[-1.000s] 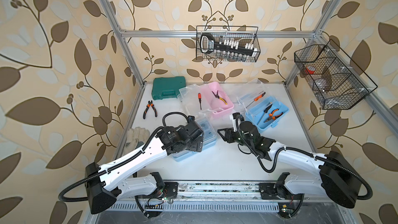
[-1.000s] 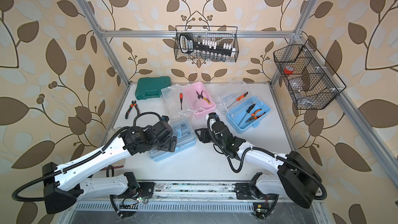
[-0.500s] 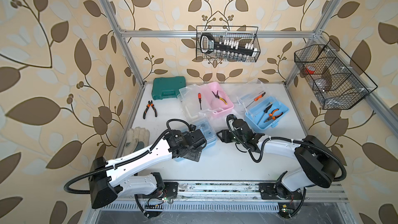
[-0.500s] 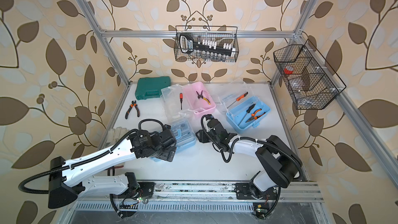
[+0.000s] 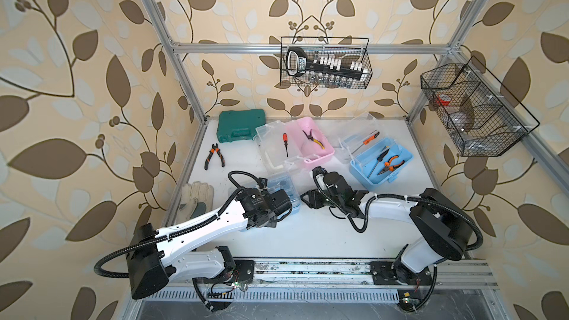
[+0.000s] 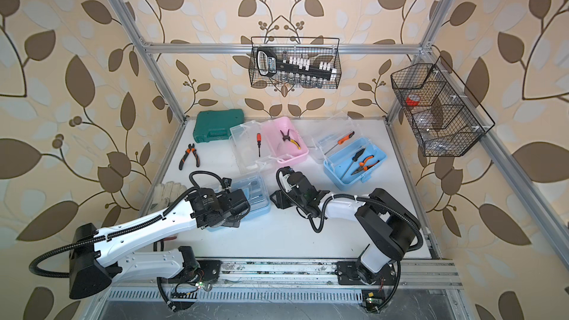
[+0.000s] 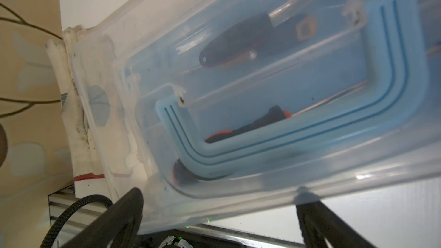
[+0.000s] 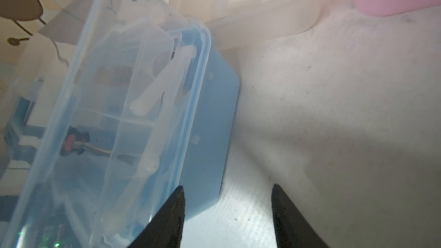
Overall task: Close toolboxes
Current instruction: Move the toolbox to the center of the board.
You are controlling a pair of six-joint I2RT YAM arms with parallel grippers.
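Note:
The near light blue toolbox [image 5: 288, 184] [image 6: 257, 190] has its clear lid still partly raised, with its blue handle [image 7: 298, 137] lying flat. My left gripper [image 5: 277, 203] [image 7: 218, 208] is open above the box's front long edge. My right gripper [image 5: 309, 200] [image 8: 228, 201] is open just off the box's right end wall [image 8: 210, 120], low over the table. One of its fingers [image 8: 174, 211] overlaps the lid's corner in the wrist view. The pink toolbox [image 5: 312, 146] [image 6: 288, 143] and the far light blue toolbox [image 5: 381, 163] [image 6: 354, 161] stand open, clear lids flung back.
A dark green case [image 5: 241, 129] sits at the back left, pliers [image 5: 214, 156] and work gloves [image 5: 197, 197] along the left edge. A red screwdriver [image 5: 285, 143] lies on the pink box's lid. Wire baskets [image 5: 324, 63] [image 5: 474, 109] hang on the back and right walls.
My right arm has folded its elbow up and its gripper has edged left toward the near blue toolbox. My left gripper has shifted slightly along that box.

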